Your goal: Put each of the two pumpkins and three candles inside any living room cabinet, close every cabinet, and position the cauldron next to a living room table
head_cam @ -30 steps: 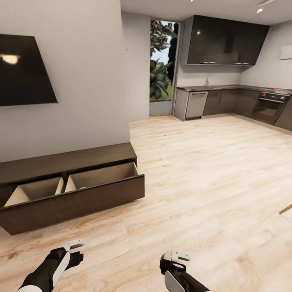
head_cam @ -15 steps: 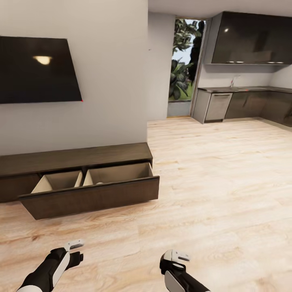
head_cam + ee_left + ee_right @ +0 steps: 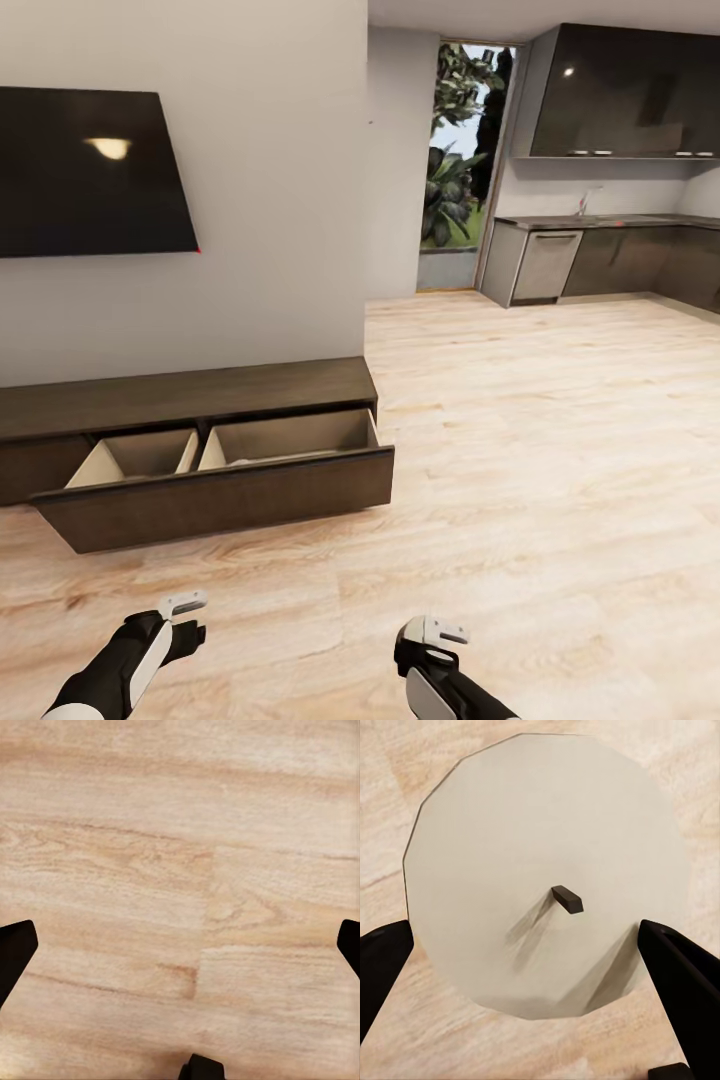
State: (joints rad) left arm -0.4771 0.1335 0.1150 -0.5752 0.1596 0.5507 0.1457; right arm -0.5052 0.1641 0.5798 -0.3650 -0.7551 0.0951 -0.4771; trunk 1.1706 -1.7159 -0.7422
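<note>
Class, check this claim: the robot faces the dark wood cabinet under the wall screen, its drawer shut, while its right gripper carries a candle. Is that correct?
One detail is wrong. In the head view the cabinet has its drawer pulled open, showing pale compartments. The rest stands: the right wrist view shows the right gripper around a candle.

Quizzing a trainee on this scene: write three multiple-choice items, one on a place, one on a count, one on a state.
1. The cabinet stands: A under the wall screen; B beside the oven; C by the glass door.
2. Beige compartments showing in its open drawer: A one; B two; C four.
3. The left pincer is: A shut on a pumpkin; B open, empty; C shut on a candle.

A: the screen hangs directly above it. B: one divider splits the drawer. B: its fingers stand wide apart over bare floor.
</note>
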